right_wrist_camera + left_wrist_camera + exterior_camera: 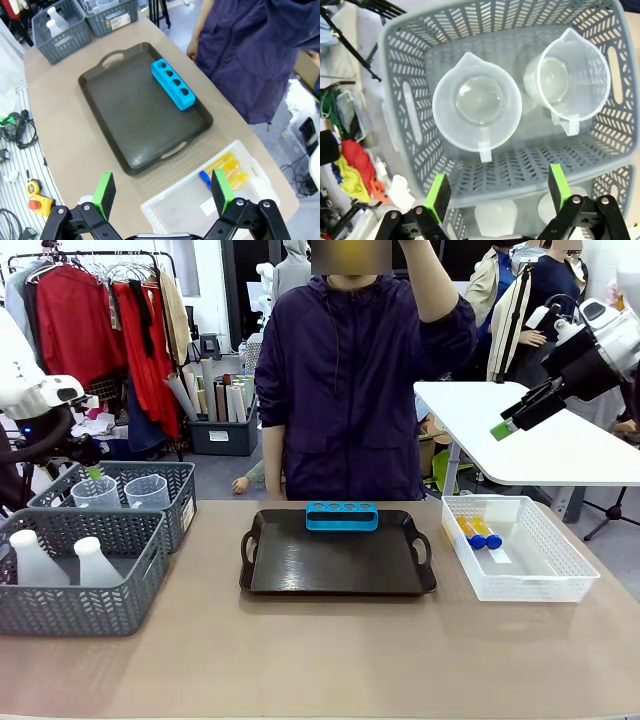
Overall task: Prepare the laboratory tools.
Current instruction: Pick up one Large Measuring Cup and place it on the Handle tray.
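Two clear measuring beakers (pixel 477 107) (pixel 570 80) stand in the far grey basket (pixel 180 502). My left gripper (pixel 498 189) hangs open just above that basket's near wall, holding nothing; from the front it shows over the basket's left end (pixel 92 470). Two white flasks (pixel 33 558) (pixel 95 562) stand in the near grey basket (pixel 80 610). The blue tube rack (pixel 341 516) lies on the dark tray (pixel 340 575) at its far edge. Blue-capped amber tubes (pixel 478 532) lie in the white basket (pixel 520 580). My right gripper (pixel 508 426) is open, raised high at the right.
A person in a dark jacket (pixel 350 390) stands at the far side of the table, one arm raised. A white table (pixel 560 445) stands behind at the right. In the right wrist view the tray (pixel 125 115), rack (pixel 172 84) and tubes (pixel 222 167) lie far below the gripper (pixel 163 187).
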